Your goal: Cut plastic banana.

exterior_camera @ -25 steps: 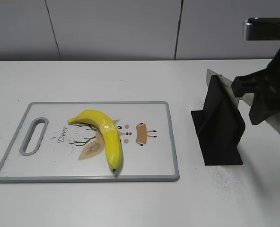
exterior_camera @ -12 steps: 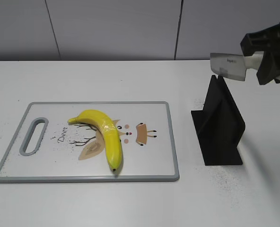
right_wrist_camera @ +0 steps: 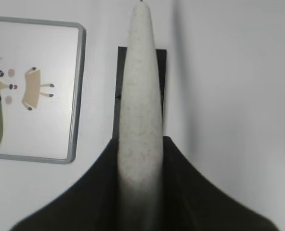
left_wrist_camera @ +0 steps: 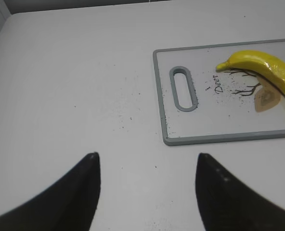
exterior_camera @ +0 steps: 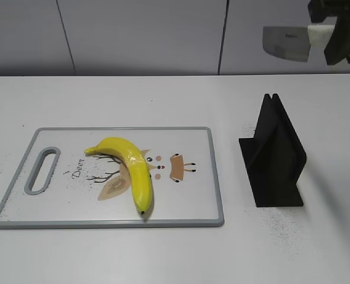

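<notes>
— Yellow and glossy, the plastic banana [exterior_camera: 132,168] lies on the cutting board [exterior_camera: 187,207] on the left half of the desk [exterior_camera: 163,100]. It crosses the printed deer drawing [exterior_camera: 117,184], dark tip toward the board's near edge.

— Where are my claws?

— My right claw [exterior_camera: 334,32] is high at the far right, well apart from the banana, up above the black knife stand [exterior_camera: 275,155]. It is pinched on the pale handle of the knife [exterior_camera: 287,42], whose blade points left. In the right wrist view that handle [right_wrist_camera: 140,106] runs up between the dark fingers [right_wrist_camera: 190,192], with the stand and the board's right end below.

— And the left?

— My left claw [left_wrist_camera: 147,166] is spread wide and holds nothing, hovering over bare desk to the left of the board's handle slot [left_wrist_camera: 183,88]. The banana sits far across the board from it.
</notes>
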